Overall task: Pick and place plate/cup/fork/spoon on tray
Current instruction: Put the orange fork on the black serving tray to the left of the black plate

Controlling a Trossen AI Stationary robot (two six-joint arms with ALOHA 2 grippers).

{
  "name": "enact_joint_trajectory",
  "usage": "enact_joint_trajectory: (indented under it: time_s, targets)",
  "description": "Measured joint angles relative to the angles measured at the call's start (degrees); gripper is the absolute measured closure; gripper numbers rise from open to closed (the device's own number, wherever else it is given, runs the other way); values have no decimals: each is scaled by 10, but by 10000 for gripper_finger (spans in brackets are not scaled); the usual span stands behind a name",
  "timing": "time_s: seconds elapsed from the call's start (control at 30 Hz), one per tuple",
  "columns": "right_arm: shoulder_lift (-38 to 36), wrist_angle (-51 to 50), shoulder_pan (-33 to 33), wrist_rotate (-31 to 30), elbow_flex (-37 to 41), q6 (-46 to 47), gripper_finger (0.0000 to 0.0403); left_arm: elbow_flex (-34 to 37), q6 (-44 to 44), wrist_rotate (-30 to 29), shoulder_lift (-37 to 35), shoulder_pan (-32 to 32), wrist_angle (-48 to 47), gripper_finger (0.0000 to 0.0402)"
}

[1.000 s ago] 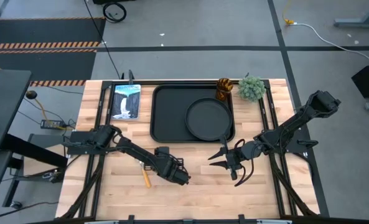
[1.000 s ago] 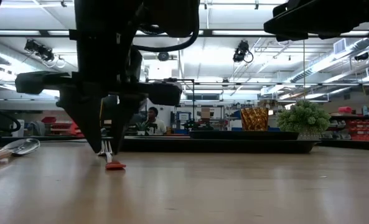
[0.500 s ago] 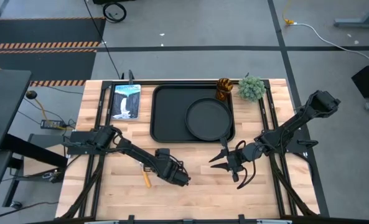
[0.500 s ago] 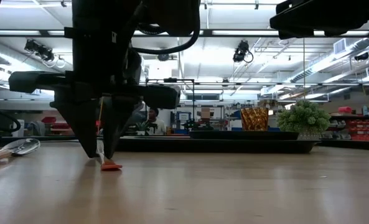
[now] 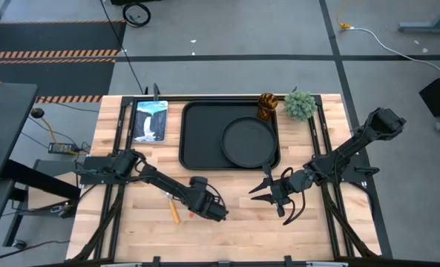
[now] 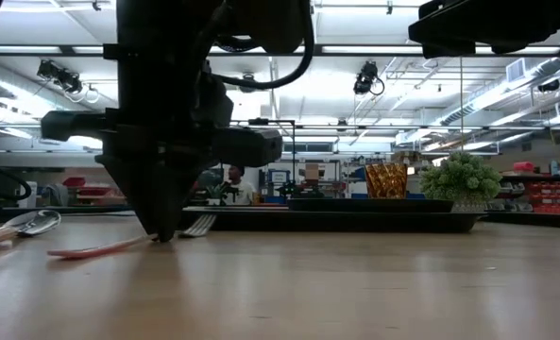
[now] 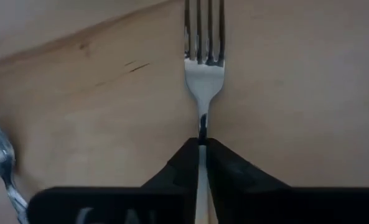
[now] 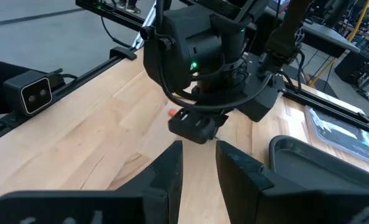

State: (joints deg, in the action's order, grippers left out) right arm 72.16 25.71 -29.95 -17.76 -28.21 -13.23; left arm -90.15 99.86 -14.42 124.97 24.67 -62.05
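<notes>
The left claw (image 7: 202, 144) is pinched tight on the fork (image 7: 203, 68), down low on the table (image 5: 234, 222). In the left wrist view its two dark tips meet on the thin silver neck, and the prongs stick straight out ahead of the claw. In the low view the red handle lies flat on the wood, trailing out behind the claw, so the fork is not up in the air yet. I think the step in hand is picking up the fork. The next move needs a straight lift with a firm grip, then a carry to the tray (image 5: 197, 111), which sits at about 12 o'clock from the claw in the high view. The plate (image 5: 248, 142) is already on the tray, so the fork should land on the bare part beside it. The spoon (image 5: 173, 208) lies just beside the claw at 9 o'clock. The cup (image 5: 268, 104) stands on the tray, in its 2 o'clock corner. The right claw (image 5: 263, 190) waits with its fingers apart, at 3 o'clock.
</notes>
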Motion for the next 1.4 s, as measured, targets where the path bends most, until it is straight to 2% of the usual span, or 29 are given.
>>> enact_joint_trajectory:
  time_s: [0.23,0.57,0.77,0.93,1.17,1.4]
  targets:
    - [0,2,0,0,0,2,300,-5,-61,2,1,0,-2,379]
    - [0,3,0,-1,0,2,300,-5,-46,-7,1,1,1,347]
    - [0,3,0,-1,0,2,300,-6,-73,-23,1,1,-1,318]
    - [0,3,0,-1,0,2,300,-2,-85,-26,-2,1,-7,313]
    - [0,4,0,-1,0,7,300,-1,-118,-23,-35,4,28,308]
    - [0,3,0,0,0,20,300,-1,-152,-2,-74,4,23,291]
